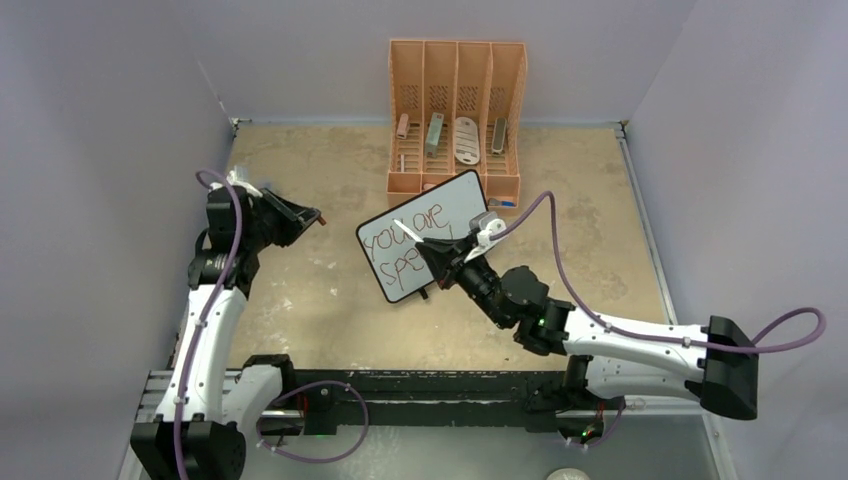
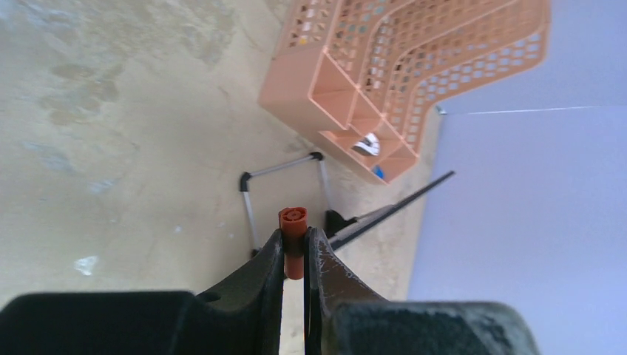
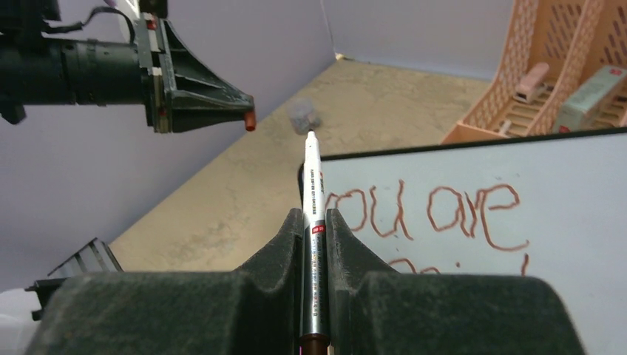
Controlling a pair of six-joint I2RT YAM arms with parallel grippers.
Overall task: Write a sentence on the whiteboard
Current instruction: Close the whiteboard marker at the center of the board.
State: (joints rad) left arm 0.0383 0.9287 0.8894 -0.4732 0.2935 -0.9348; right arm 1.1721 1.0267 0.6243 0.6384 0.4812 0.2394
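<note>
The whiteboard [image 1: 455,205] stands tilted in front of the orange organizer, with the sentence [image 1: 405,238] in red-brown letters on two lines. My right gripper [image 1: 432,252] hovers over the board's lower half, shut on a white-and-silver marker [image 1: 408,231]. In the right wrist view the marker [image 3: 311,185] runs up between the jaws of the right gripper [image 3: 314,220], beside "you are" of the sentence [image 3: 444,214] on the whiteboard [image 3: 577,296]. My left gripper [image 1: 312,215] sits apart to the left, shut on a red-brown cap [image 2: 293,222] at the tips of the left gripper [image 2: 294,240]. The cap [image 3: 251,120] faces the marker's far end, with a gap between.
The orange organizer [image 1: 456,70] stands at the back centre with several small items in its slots; it also shows in the left wrist view as the organizer [image 2: 310,89] and at upper right as the organizer [image 3: 510,74]. Walls enclose the tan table [image 1: 300,300] on three sides.
</note>
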